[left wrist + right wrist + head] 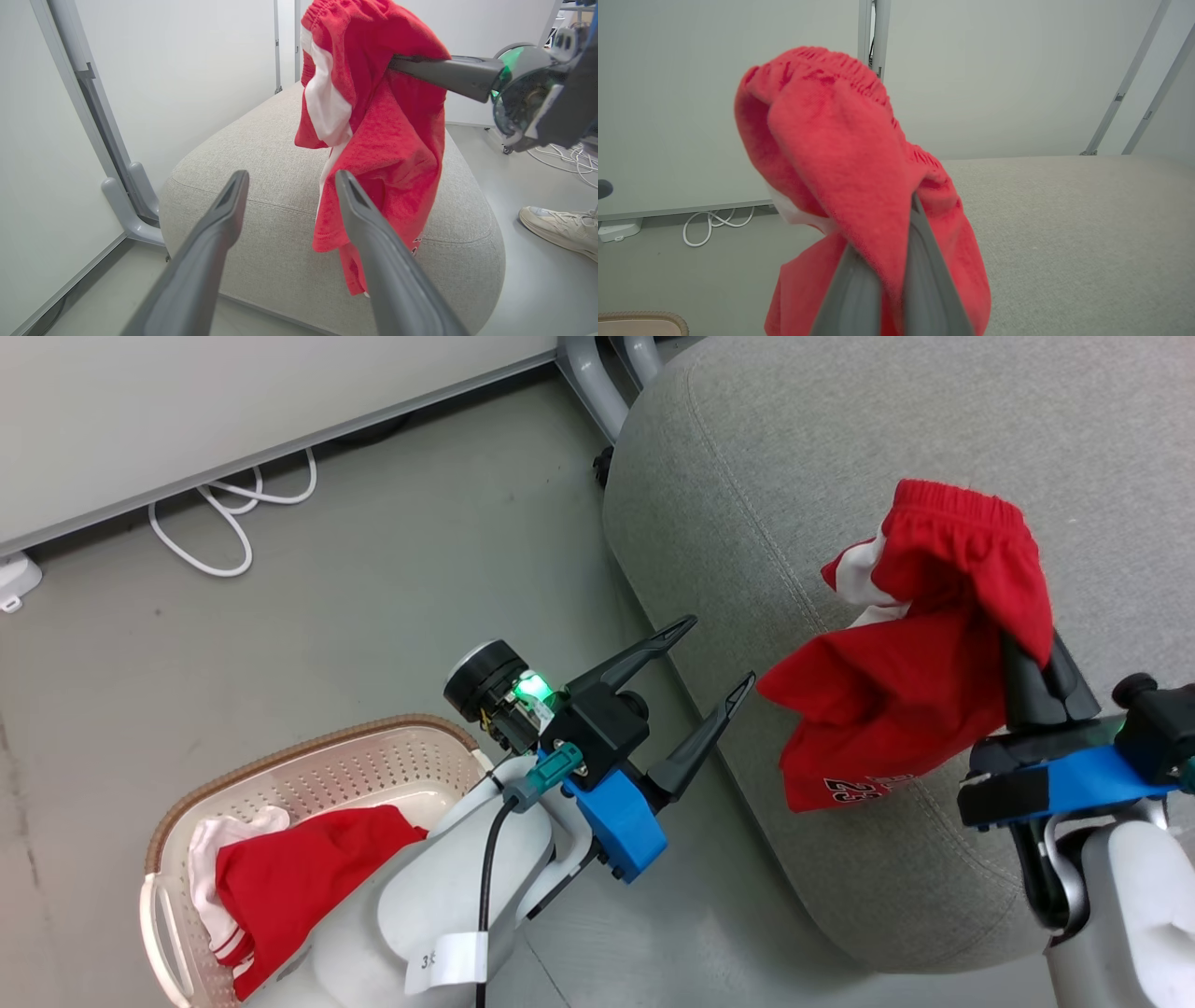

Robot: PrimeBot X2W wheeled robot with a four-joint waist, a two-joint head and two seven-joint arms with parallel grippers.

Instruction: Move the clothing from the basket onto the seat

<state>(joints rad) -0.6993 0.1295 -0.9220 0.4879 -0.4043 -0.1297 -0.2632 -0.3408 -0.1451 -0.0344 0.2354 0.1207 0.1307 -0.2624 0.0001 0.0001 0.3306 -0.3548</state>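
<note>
A red garment with white panels [915, 644] hangs over the grey seat [840, 448], near its front edge, with my right gripper [1022, 658] shut on a fold just below the elastic waistband. In the right wrist view the cloth [859, 186] drapes over both fingers of the right gripper [885, 233]. My left gripper [721, 649] stands open and holds nothing, beside the seat's edge and above the floor. In the left wrist view its fingers [292, 177] point at the hanging garment [387, 140]. More red and white clothing [299, 877] lies in the cream basket [280, 751] at the lower left.
A white cable [233, 523] loops on the floor along the wall panel, with a white plug box [14, 583] at the far left. Grey metal frame legs [597, 383] stand behind the seat. A person's pale shoe [560, 228] rests on the floor beside the seat.
</note>
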